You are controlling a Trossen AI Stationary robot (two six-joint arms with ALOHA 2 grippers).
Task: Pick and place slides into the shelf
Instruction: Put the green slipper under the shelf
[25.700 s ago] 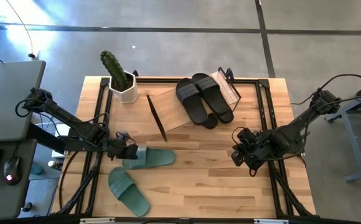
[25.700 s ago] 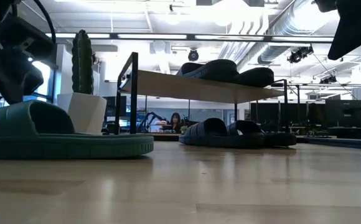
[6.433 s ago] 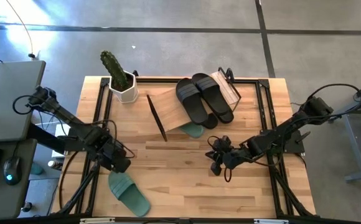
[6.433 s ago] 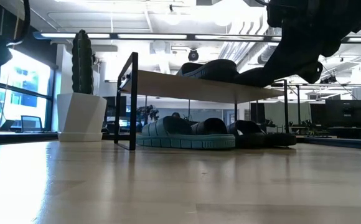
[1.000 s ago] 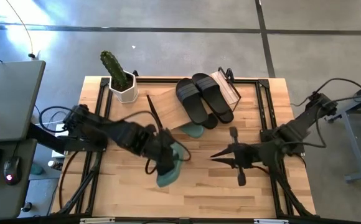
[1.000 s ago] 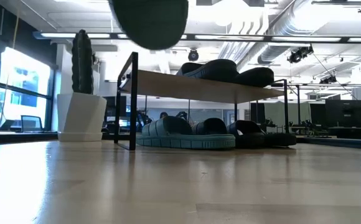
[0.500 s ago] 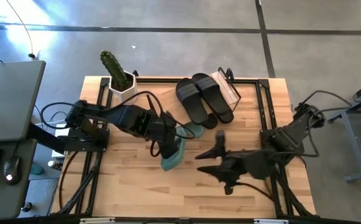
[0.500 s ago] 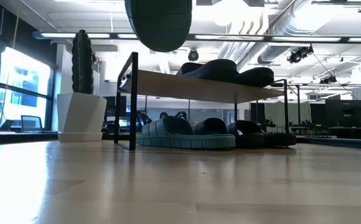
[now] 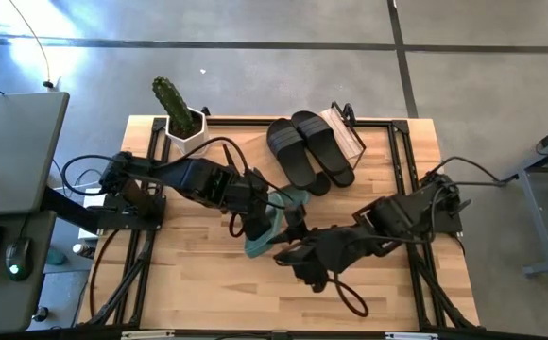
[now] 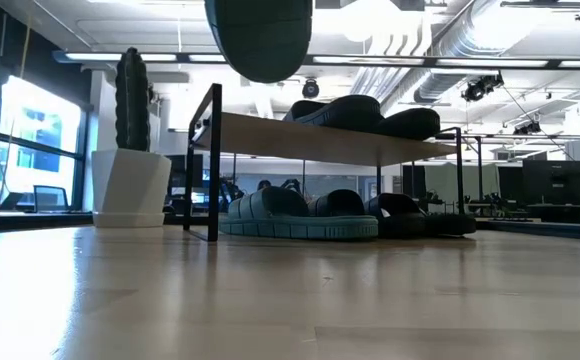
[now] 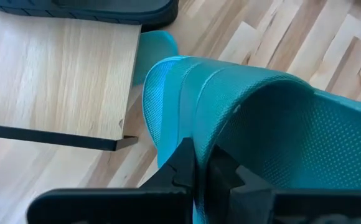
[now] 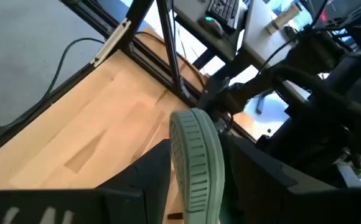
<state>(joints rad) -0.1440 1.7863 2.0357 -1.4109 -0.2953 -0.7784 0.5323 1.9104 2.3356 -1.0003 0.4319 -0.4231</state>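
Right hand [image 9: 288, 247] moved in, flanking green slide [image 9: 263, 236], left hand [image 9: 255, 224] clamped on it

Slides: two black [image 9: 310, 147] on shelf [image 9: 345, 132] top; two black [image 10: 410, 214] beneath; two green, one beneath [image 10: 295, 213], one airborne [image 9: 263, 234]

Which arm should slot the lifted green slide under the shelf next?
Right, probably. The left gripper is clamped on the green slide, held off the table beside the shelf. The right gripper straddles the slide's heel end, farther from the shelf.
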